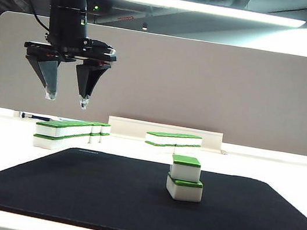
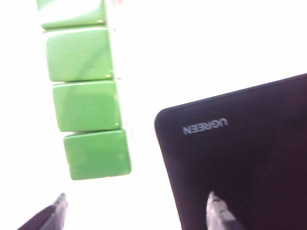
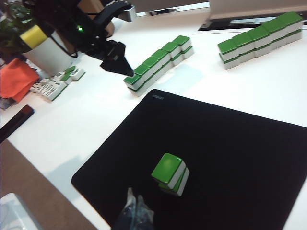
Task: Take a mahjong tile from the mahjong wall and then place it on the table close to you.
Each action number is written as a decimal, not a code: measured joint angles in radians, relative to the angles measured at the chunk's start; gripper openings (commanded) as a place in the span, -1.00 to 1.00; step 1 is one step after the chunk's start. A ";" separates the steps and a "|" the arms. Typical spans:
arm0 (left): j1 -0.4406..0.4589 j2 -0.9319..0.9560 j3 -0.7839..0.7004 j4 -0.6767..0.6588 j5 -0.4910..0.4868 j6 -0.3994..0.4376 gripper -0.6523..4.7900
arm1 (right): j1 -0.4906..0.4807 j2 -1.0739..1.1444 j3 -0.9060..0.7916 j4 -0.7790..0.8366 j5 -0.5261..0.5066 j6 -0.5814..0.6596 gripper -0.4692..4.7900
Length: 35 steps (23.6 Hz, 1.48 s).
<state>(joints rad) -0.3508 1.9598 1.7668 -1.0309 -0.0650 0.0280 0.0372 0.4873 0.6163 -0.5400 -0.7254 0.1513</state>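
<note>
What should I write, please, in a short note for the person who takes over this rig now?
Left gripper: jaws open, empty, hanging above the near end of the mahjong wall.
Right gripper: raised higher than the left one; jaws look together, holding nothing visible.
Two tiles already stand stacked on the black mat on the table.
Left to do: lower, grasp an end tile, bring it near.

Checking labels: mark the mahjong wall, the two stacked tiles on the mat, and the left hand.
mahjong wall (image 1: 62, 129), exterior view, green top of near end tile.
stacked tiles (image 1: 186, 169), exterior view, upper tile's white face.
left hand (image 1: 66, 98), exterior view, midway between open fingertips.
</note>
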 measured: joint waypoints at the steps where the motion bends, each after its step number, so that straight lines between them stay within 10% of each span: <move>1: 0.011 0.000 0.000 0.008 0.001 0.000 0.61 | 0.000 0.000 0.000 0.000 -0.006 0.000 -0.83; 32: 0.077 0.172 -0.003 0.066 -0.043 0.000 0.60 | 0.000 0.000 0.000 -0.018 -0.030 0.000 -0.83; 35: 0.077 0.183 -0.003 0.061 -0.043 0.000 0.34 | 0.000 0.000 0.000 -0.018 -0.028 0.000 -0.83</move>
<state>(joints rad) -0.2733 2.1429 1.7638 -0.9699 -0.1078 0.0280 0.0372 0.4873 0.6163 -0.5583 -0.7532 0.1513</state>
